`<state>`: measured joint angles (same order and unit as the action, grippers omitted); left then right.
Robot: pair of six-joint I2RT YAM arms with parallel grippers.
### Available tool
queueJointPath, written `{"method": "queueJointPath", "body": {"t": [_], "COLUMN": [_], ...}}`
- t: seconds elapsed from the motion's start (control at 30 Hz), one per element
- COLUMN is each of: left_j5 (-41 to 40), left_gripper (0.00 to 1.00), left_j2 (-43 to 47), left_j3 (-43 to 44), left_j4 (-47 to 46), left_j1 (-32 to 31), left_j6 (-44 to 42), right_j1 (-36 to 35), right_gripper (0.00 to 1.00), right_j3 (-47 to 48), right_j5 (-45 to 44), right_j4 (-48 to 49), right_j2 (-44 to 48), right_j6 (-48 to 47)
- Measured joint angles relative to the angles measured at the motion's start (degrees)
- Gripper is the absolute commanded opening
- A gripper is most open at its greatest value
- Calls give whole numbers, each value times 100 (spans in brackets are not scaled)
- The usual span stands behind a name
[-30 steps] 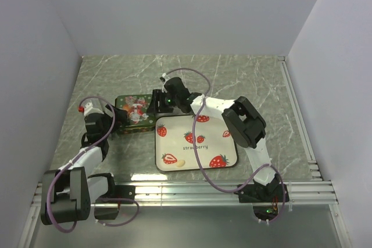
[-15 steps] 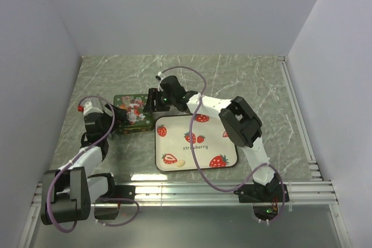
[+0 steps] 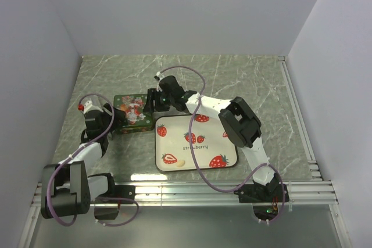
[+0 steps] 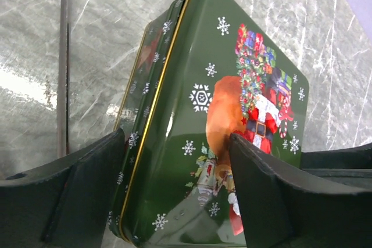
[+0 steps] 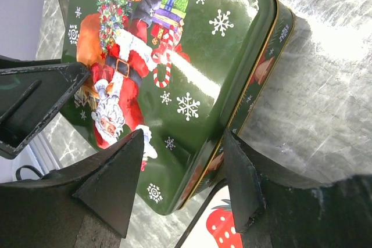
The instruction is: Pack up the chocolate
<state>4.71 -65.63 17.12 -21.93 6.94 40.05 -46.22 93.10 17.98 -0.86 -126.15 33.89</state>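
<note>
The left gripper (image 4: pixel 174 140) is starting to close around the edge of the shut tin (image 3: pixel 132 114), the right gripper (image 5: pixel 180 140) straddling its corner, open; one cream chocolate (image 3: pixel 180 162) is lying on the tray (image 3: pixel 174 141), lower centre. Uneven prying risks tipping the tin.

From above, the pale lump (image 3: pixel 180 162) on the tray (image 3: pixel 171 143) is too small for us to identify; the closed green tin (image 4: pixel 192 85) hides its contents; its near corner runs off the left wrist view's bottom edge; from either wrist view we cannot tell whether the left gripper (image 4: pixel 177 136) or the right gripper (image 5: pixel 183 136) actually presses the tin.
</note>
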Motion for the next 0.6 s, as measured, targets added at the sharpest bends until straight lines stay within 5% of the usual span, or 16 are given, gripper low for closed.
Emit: {"method": "queueJointPath", "body": {"t": [0.3, 0.6], "left_j5": [-31, -24], "left_gripper": [55, 56], "left_j2": [-13, -48], "left_j3": [22, 72], "left_j4": [52, 87], "left_j1": [35, 39], "left_j6": [4, 7], "right_j1": [-15, -15], "right_gripper": [64, 64], "right_j3": [66, 66], "right_j5": [-144, -240], "right_j4": [-70, -70], "right_j2": [-15, -15], "right_j6": [-81, -142]}}
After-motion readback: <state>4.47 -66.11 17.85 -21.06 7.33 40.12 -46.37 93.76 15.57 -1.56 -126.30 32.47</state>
